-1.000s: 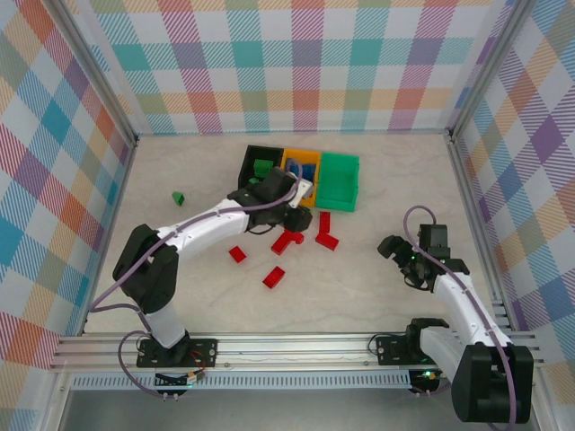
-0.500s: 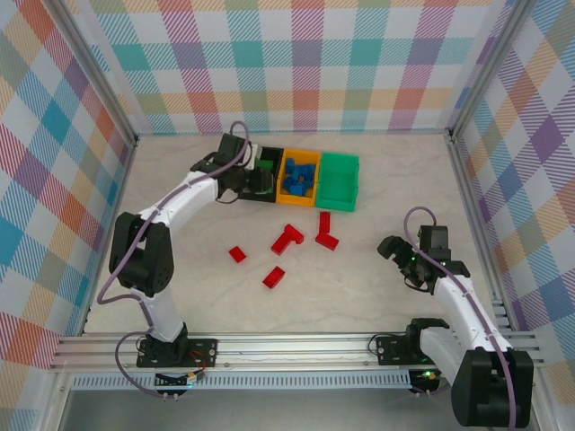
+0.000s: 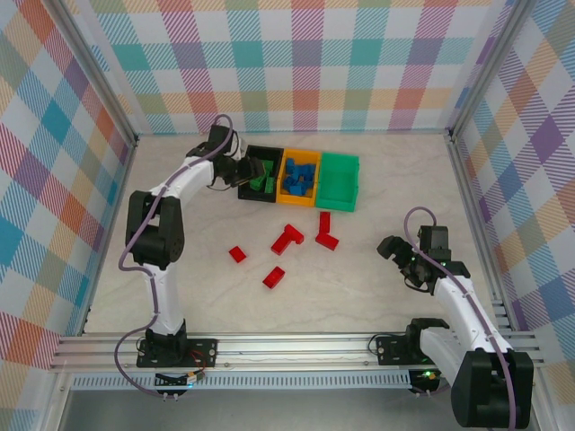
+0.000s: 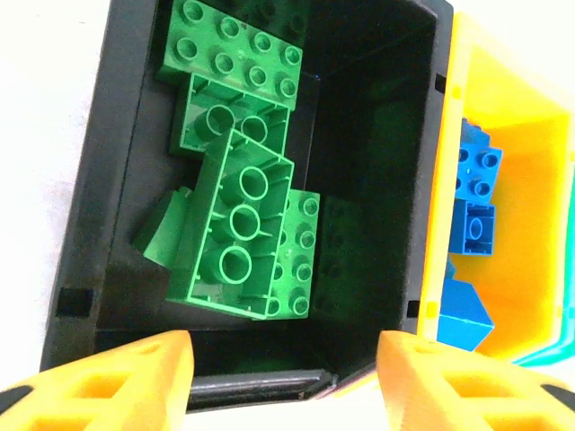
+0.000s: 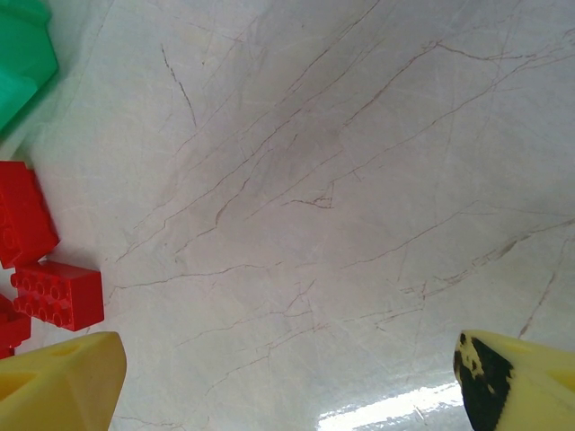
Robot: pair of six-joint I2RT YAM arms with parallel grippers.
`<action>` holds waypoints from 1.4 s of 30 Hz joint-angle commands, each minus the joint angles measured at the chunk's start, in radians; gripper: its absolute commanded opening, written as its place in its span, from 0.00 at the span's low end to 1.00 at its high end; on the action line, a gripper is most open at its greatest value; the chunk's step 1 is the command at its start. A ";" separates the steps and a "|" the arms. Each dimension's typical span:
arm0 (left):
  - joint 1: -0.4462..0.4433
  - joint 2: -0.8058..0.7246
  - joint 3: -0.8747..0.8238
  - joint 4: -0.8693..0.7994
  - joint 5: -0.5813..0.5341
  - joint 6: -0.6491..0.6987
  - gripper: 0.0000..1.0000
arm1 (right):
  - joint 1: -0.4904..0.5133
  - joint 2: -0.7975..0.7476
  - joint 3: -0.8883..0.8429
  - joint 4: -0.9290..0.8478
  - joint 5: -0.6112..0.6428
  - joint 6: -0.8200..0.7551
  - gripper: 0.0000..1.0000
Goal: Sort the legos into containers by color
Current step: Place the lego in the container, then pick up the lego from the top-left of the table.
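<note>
Item: the left gripper [image 4: 283, 359], which we record as open, its orange fingers [image 4: 117, 377] spread with nothing between them, poised over the near rim of the black bin [image 4: 90, 224]. Contents of that bin: green bricks [image 4: 238, 233], the topmost lying tilted, hollow side up, its long axis roughly along the bin's length. Adjoining: the orange bin [image 4: 530, 135], holding blue bricks [image 4: 472, 193]; next in the row, the green bin [image 3: 340, 180]. Outstanding: red bricks [image 3: 287, 239], loose on the tabletop [image 3: 377, 162], all on the near side of the bins. We single out the red pair [image 3: 325, 231] just in front of the green bin, one brick pointing toward it, the other lying across. The right gripper [image 3: 402, 256], spread wide and holding nothing, sits to the right of that pair, and we judge it nearer than the left one. Room: bare tabletop lies all round the red bricks. The bin wall on their far side is the only edge we would need to clear.
</note>
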 commanded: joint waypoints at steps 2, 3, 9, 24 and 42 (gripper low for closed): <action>0.006 -0.134 -0.066 -0.027 -0.081 0.040 0.70 | -0.008 -0.002 -0.011 0.021 -0.016 -0.019 0.94; 0.015 -0.155 -0.084 -0.034 -0.100 0.049 0.74 | -0.009 0.001 -0.010 0.022 -0.017 -0.019 0.94; 0.122 -0.186 -0.137 -0.090 -0.136 0.068 0.82 | -0.008 0.012 -0.008 0.027 -0.024 -0.021 0.94; 0.416 -0.084 -0.104 -0.135 -0.092 -0.012 0.86 | -0.008 -0.002 -0.011 0.027 -0.028 -0.025 0.94; 0.449 0.133 0.107 -0.317 -0.167 0.045 0.80 | -0.008 -0.033 -0.022 0.026 -0.028 -0.026 0.94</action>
